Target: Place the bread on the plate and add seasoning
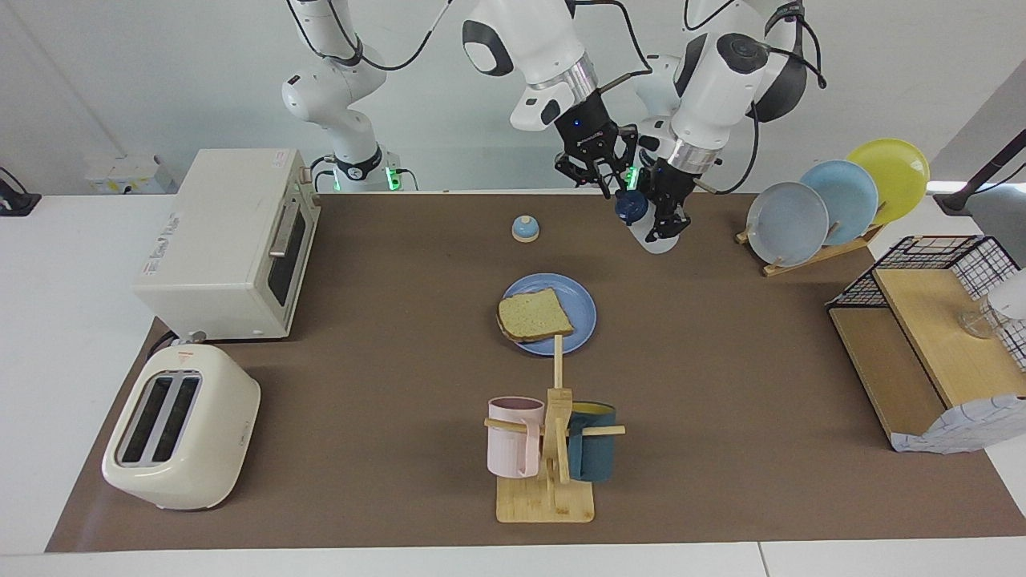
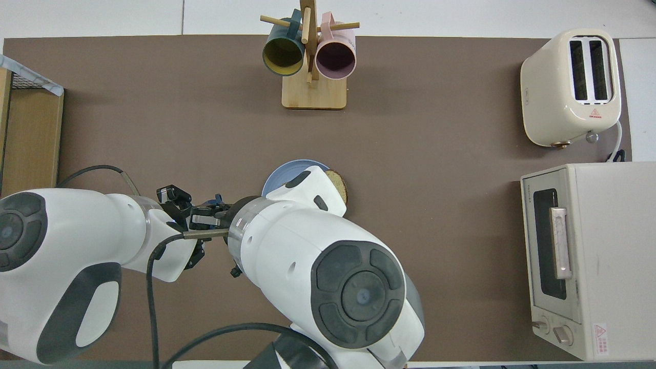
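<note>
The bread [image 1: 535, 315] lies flat on the blue plate [image 1: 581, 300] at the table's middle. In the overhead view the right arm covers most of the plate [image 2: 287, 171] and the bread [image 2: 339, 185]. The seasoning [image 1: 660, 240] hangs tilted in the air over the table beside the plate, with its navy cap [image 1: 631, 206] turned toward the right arm's end. My left gripper [image 1: 669, 220] is shut on the bottle's white body. My right gripper [image 1: 619, 189] is right at the cap, closing on it from above.
A blue-domed bell [image 1: 525, 229] stands nearer to the robots than the plate. A toaster oven [image 1: 232, 240] and a toaster [image 1: 180, 425] sit at the right arm's end. The mug tree [image 1: 553, 449] stands farther out. A plate rack [image 1: 834, 200] and a wire shelf [image 1: 930, 336] are at the left arm's end.
</note>
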`<action>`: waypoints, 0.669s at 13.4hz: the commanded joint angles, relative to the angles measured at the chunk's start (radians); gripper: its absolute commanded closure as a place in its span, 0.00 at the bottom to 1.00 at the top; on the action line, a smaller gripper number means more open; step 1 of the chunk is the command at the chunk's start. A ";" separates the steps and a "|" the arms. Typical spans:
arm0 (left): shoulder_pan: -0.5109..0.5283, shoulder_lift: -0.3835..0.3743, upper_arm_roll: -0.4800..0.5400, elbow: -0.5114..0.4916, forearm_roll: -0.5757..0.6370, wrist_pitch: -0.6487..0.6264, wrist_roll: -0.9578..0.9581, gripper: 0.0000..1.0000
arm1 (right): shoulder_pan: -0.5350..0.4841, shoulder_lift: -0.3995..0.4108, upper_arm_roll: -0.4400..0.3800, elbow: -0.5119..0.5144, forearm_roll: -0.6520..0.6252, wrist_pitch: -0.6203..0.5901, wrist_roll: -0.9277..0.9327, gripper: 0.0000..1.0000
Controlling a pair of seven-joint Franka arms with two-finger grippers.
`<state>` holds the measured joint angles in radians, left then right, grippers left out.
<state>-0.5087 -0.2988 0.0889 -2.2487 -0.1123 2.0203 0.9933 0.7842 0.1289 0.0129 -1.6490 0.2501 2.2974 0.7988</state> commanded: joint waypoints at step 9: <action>-0.011 -0.029 0.011 -0.032 -0.018 0.020 0.005 1.00 | -0.013 0.008 -0.001 0.020 0.002 0.031 0.057 0.54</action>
<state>-0.5087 -0.2989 0.0902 -2.2517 -0.1127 2.0204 0.9932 0.7771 0.1291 0.0054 -1.6298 0.2518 2.2997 0.8531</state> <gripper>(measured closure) 0.533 0.991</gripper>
